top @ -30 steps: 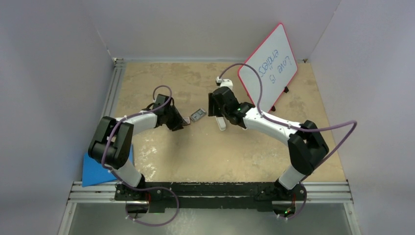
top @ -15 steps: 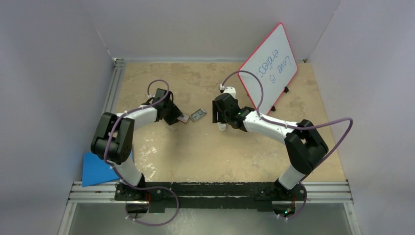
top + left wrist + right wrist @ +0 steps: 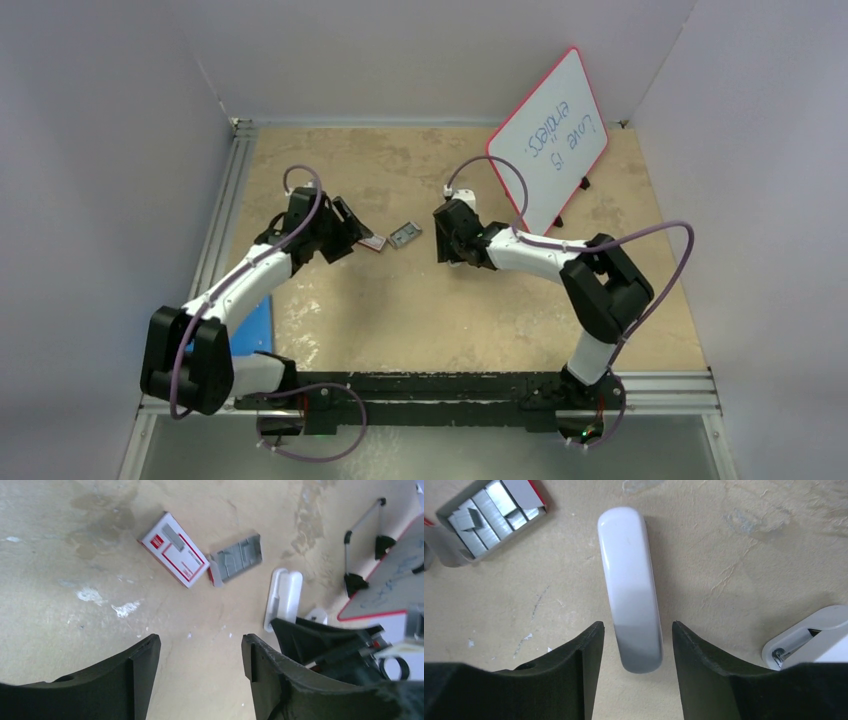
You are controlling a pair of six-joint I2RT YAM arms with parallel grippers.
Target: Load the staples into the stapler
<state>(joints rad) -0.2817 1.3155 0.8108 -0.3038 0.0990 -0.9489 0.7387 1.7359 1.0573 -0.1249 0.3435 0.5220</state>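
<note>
Right claw (image 3: 634,630) hangs open astride the stapler (image 3: 629,580); left claw (image 3: 200,642) open, empty. Off-centre squeeze could skid it toward staples (image 3: 489,515) at 10 o'clock.

Slim white plastic stapler (image 3: 629,587) and grey metallic staples (image 3: 484,515) pictured on mottled beige tabletop (image 3: 450,310)
The staples' flat cardboard sleeve (image 3: 173,549) is printed white with red outlines and a small red patch. A red-framed white board (image 3: 548,140) is marked with blue handwriting; a blue sheet (image 3: 258,325) and purple cables (image 3: 676,226) are also shown.
</note>
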